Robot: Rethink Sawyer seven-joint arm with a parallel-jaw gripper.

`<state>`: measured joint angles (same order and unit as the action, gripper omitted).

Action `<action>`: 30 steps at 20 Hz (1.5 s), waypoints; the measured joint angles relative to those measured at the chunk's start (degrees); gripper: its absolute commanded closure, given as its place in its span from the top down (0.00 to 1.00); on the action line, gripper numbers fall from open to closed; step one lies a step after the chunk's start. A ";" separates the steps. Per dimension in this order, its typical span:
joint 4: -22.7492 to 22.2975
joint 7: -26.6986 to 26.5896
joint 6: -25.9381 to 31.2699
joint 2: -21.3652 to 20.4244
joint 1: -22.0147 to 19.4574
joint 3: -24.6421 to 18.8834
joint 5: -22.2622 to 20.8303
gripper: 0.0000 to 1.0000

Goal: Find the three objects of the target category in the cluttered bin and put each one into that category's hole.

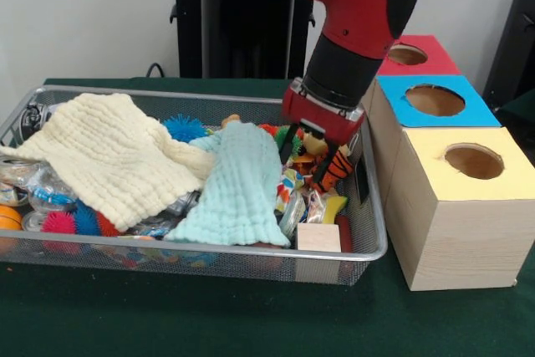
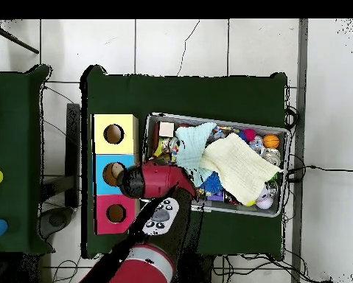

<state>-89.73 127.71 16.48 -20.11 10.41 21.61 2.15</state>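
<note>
A wire mesh bin [image 1: 209, 96] holds a heap of small toys under a cream cloth [image 1: 109, 152] and a light teal cloth [image 1: 242, 186]. My gripper [image 1: 305, 165] is down inside the bin's right end, open, its fingers straddling a small toy figure [image 1: 313, 141]. An orange striped toy [image 1: 337, 169] lies just to the right of it. Right of the bin stand three wooden boxes with round holes: yellow top [image 1: 474, 160], blue top [image 1: 435, 100], red top [image 1: 407, 54]. From overhead the arm [image 2: 157, 180] hides the gripper.
A wooden block [image 1: 318, 237] leans in the bin's near right corner. A blue spiky ball [image 1: 184, 128], a pink spiky ball [image 1: 58, 222] and an orange ball [image 1: 8, 217] show around the cloths. The bin's right wall stands close to the boxes.
</note>
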 measured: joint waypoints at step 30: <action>1.85 0.00 1.96 -3.96 -1.30 1.30 -1.58 1.00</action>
<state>-87.88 127.71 18.44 -24.08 9.10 22.91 0.56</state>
